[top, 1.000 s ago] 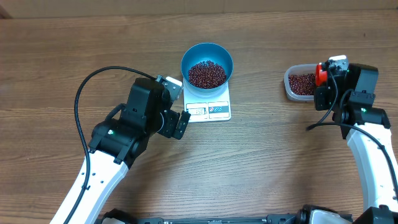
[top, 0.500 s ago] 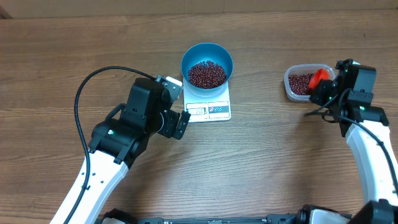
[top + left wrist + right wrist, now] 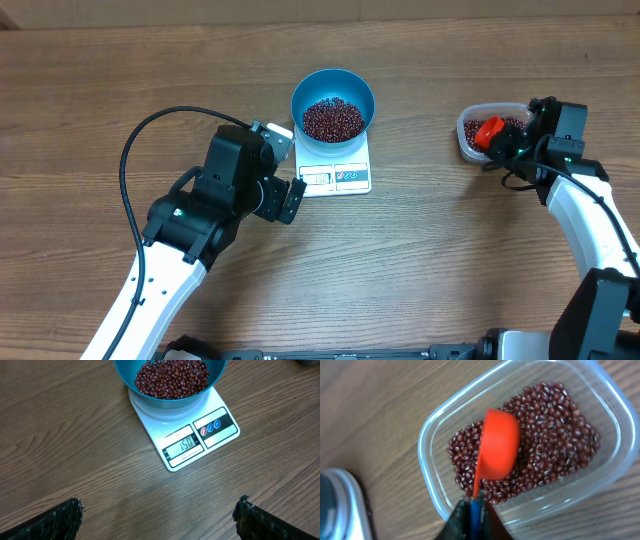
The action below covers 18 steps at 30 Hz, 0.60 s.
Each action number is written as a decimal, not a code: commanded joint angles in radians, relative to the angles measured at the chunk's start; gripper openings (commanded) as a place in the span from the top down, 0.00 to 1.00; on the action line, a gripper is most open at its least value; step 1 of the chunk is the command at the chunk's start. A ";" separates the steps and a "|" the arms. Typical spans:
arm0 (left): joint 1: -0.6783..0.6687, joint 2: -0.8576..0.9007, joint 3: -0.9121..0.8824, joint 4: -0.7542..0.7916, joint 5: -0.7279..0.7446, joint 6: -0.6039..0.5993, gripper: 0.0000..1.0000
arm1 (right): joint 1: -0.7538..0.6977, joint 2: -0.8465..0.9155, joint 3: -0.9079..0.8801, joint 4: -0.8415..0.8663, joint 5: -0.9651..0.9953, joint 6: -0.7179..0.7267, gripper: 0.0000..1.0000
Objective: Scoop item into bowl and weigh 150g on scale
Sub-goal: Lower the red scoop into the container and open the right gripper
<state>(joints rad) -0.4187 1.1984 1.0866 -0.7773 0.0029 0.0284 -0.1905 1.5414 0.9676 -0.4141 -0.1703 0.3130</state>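
The bowl [image 3: 334, 82] sits upper centre in the overhead view. It holds a heap of beans [image 3: 333, 119] and rests on the scale [image 3: 352, 152], whose display [image 3: 186, 444] reads 150. The left gripper [image 3: 160, 510], lower left of the scale, is spread wide and empty. At the right edge, the right gripper [image 3: 474, 510] pinches the handle of a scoop [image 3: 497, 450], whose cup is over more beans in a tub [image 3: 427, 445].

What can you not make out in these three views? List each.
- Overhead: scale display digits too small to read.
- Right wrist: orange scoop blurred; whether it holds beans is unclear.
- Left wrist: left claw fingers cut off by bottom edge.
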 commanded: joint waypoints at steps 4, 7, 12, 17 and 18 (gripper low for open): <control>-0.001 0.006 -0.004 0.003 -0.007 -0.009 0.00 | -0.002 0.006 0.013 -0.015 -0.006 0.003 0.44; -0.001 0.006 -0.004 0.003 -0.007 -0.009 0.00 | -0.002 0.006 0.013 -0.026 -0.006 0.001 0.35; -0.001 0.006 -0.004 0.003 -0.007 -0.009 0.00 | -0.002 0.006 0.013 -0.058 0.020 -0.006 0.32; -0.001 0.006 -0.004 0.003 -0.007 -0.009 0.01 | -0.002 0.006 0.013 -0.095 0.084 -0.006 0.32; -0.001 0.006 -0.004 0.003 -0.007 -0.009 0.00 | -0.002 0.006 0.013 -0.103 0.095 -0.006 0.32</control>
<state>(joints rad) -0.4187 1.1984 1.0866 -0.7769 0.0029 0.0284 -0.1909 1.5425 0.9676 -0.5007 -0.1394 0.3126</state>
